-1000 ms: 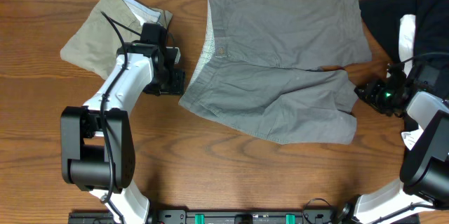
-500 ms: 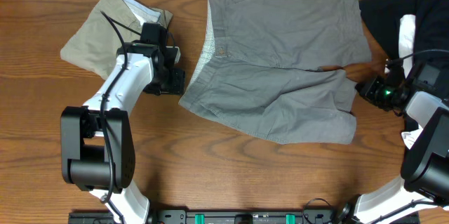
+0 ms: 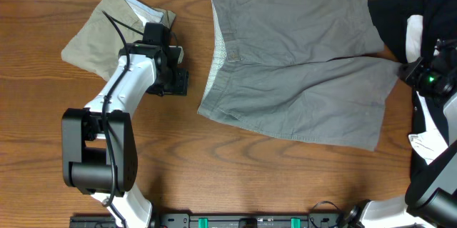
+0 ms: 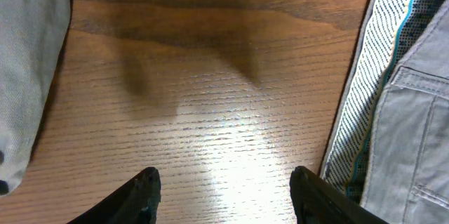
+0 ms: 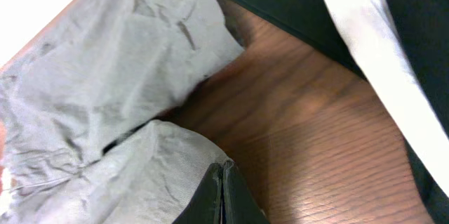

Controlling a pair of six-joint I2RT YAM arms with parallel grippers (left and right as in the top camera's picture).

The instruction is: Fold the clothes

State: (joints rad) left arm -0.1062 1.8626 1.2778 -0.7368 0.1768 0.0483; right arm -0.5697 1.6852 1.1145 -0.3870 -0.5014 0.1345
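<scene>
**Now: right pincer clamped on the grey shorts, left pincer wide over bare wood**

Well, from the overhead view I see the grey shorts (image 3: 300, 71) spread flat across the middle of the table (image 3: 235, 178), reaching toward its 12 o'clock edge. Their waistband (image 3: 220, 49) faces 9 o'clock and both legs run toward 3 o'clock.

My right pincer (image 3: 408, 73) sits at the 3 o'clock end of the shorts, at the hem corner of the nearer leg. On its wrist camera the fingers are pressed together, and the grey hem meets them right at the tips, so I read it as pinching that cloth. The black garment (image 5: 295, 13), with a white garment (image 5: 365, 48) lying across it, is at about 1 o'clock from the right pincer, touching the farther grey leg.

My left pincer (image 3: 175, 81) is just off the waistband at its 9 o'clock side, not touching it. Its fingers (image 4: 147, 189) stand wide apart with only bare wood between them. The khaki shorts (image 3: 107, 31) lie folded at about 10 o'clock from it, partly under the arm.
</scene>
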